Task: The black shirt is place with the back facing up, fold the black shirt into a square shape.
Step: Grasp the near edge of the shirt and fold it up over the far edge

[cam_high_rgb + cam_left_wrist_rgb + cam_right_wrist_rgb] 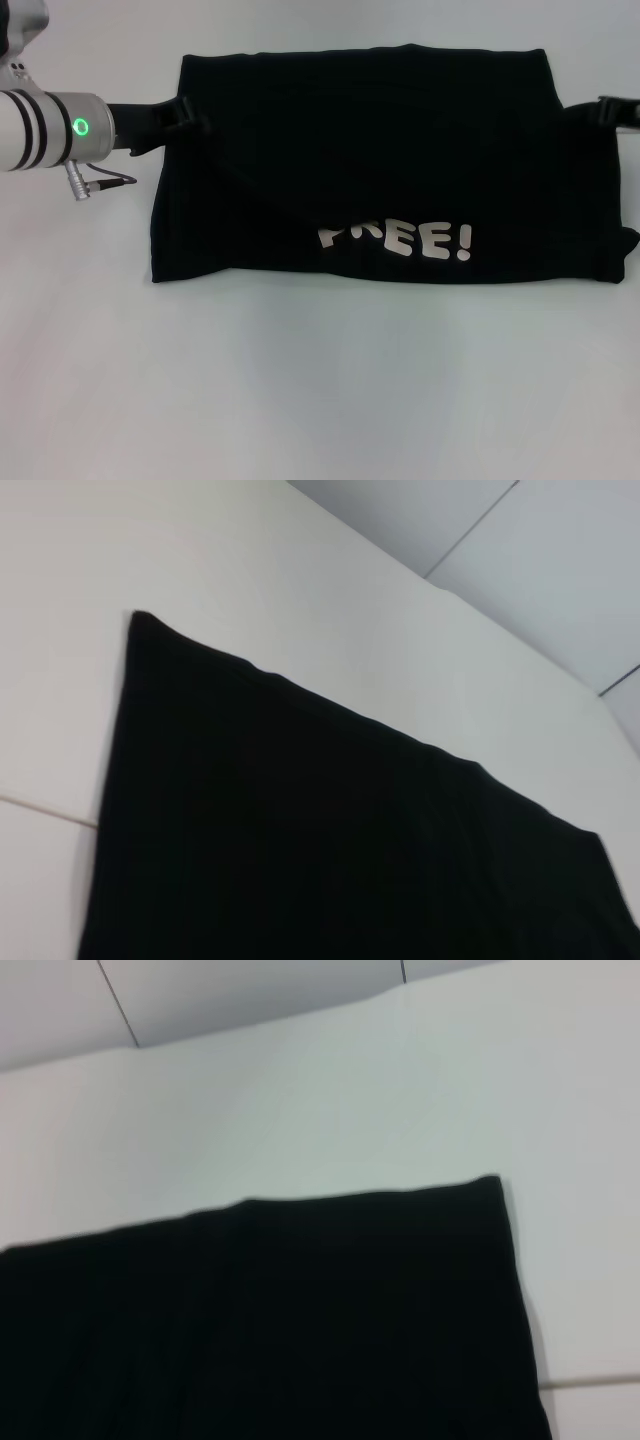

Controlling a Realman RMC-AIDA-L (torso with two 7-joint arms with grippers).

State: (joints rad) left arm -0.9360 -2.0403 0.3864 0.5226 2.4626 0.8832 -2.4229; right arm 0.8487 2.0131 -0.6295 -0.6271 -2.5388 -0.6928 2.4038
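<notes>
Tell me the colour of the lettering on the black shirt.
White: the "FREE!" lettering on the black shirt shows best in the head view.

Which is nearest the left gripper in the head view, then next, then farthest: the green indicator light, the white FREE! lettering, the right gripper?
From the left gripper, at the black shirt's far left edge:
1. Green indicator light, on the left arm's wrist, just behind.
2. White FREE! lettering, near the shirt's front edge.
3. Right gripper, at the shirt's opposite edge.

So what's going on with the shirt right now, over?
Left gripper and right gripper at the black shirt's far side edges. Shirt folded to a wide band, "FREE!" showing. Nothing in the way.
</notes>
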